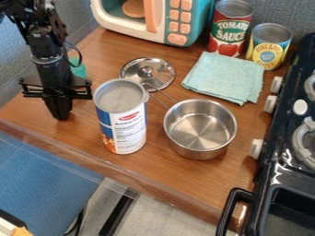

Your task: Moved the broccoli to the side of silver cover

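Note:
My gripper (pixel 60 110) hangs over the left part of the wooden counter, left of the large can, its fingers together with nothing visible between them. A green object (pixel 77 69), perhaps the broccoli, shows behind the arm, which hides part of it. The silver cover (pixel 148 73), a round lid with a knob, lies flat on the counter to the right of that green object and behind the large can.
A tall can (pixel 128 126) and a steel pot (pixel 201 129) stand mid-counter. Behind are a toy microwave (pixel 157 23), a folded teal cloth (pixel 224 77), a tomato sauce can (pixel 230 30) and a yellow can (pixel 269 48). A black stove (pixel 286 161) borders the right.

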Motion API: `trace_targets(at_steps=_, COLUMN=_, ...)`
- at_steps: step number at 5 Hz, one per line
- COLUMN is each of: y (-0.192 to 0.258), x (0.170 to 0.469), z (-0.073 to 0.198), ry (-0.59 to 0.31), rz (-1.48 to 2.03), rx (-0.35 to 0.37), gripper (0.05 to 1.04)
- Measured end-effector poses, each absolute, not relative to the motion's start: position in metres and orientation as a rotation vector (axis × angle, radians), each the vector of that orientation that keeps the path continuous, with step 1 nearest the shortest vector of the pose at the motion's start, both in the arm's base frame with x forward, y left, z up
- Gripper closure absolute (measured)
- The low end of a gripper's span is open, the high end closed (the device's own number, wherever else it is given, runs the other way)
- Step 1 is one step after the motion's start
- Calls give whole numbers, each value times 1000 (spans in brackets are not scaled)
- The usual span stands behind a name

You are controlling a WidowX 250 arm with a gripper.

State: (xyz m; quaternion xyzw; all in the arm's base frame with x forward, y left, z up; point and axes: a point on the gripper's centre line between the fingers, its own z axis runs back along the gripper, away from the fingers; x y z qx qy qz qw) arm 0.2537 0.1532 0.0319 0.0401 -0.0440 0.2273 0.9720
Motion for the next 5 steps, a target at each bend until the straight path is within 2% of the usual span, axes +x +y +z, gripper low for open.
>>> trace_targets(at_steps=1, y=158, x=257, z=44, ry=-118, rz=455, rx=81, gripper=847)
trace_targets(at_steps=2, y=165, x=268, z=58, ry=-143, rz=446, rx=64, gripper=583)
trace_targets(at_steps=3, y=177, x=286, z=78, ry=-210, rz=403, rx=68, gripper=272)
trace_targets(at_steps=4, y=185, x=303, z=81, ry=-227, rz=396, rx=60, gripper=81)
trace_targets(at_steps=5, y=195, x=321, z=83, ry=-252, rz=408, rx=64, gripper=80)
